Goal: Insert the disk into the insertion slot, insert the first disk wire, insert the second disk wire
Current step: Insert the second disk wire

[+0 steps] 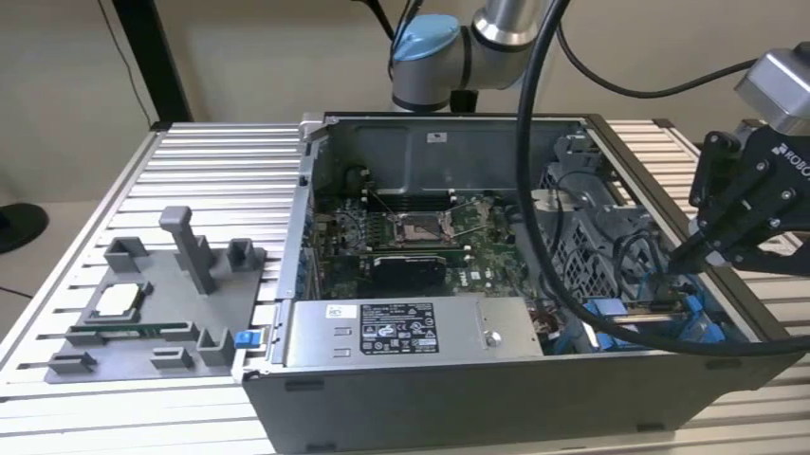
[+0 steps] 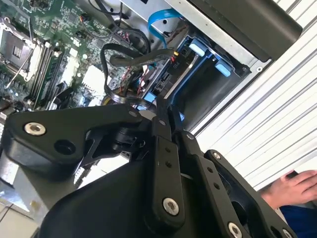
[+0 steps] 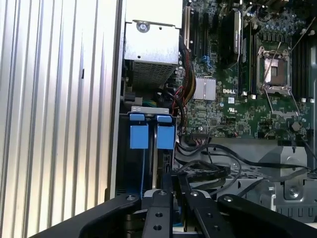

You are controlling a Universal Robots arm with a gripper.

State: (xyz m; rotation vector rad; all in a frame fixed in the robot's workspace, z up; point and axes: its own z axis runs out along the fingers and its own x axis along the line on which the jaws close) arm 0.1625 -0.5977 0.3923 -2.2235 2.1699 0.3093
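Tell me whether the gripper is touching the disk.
Cannot tell. In the first wrist view the gripper overlaps the near end of the disk in the bay, but neither contact nor a gap between them shows plainly.

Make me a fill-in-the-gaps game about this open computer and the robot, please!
The gripper hangs over the exterior view's ___ end of the computer case. In the first wrist view, the drive carrier tabs are coloured ___. The grey parts tray lies on the slatted table, on the exterior view's ___ of the case.
Missing words: right, blue, left.
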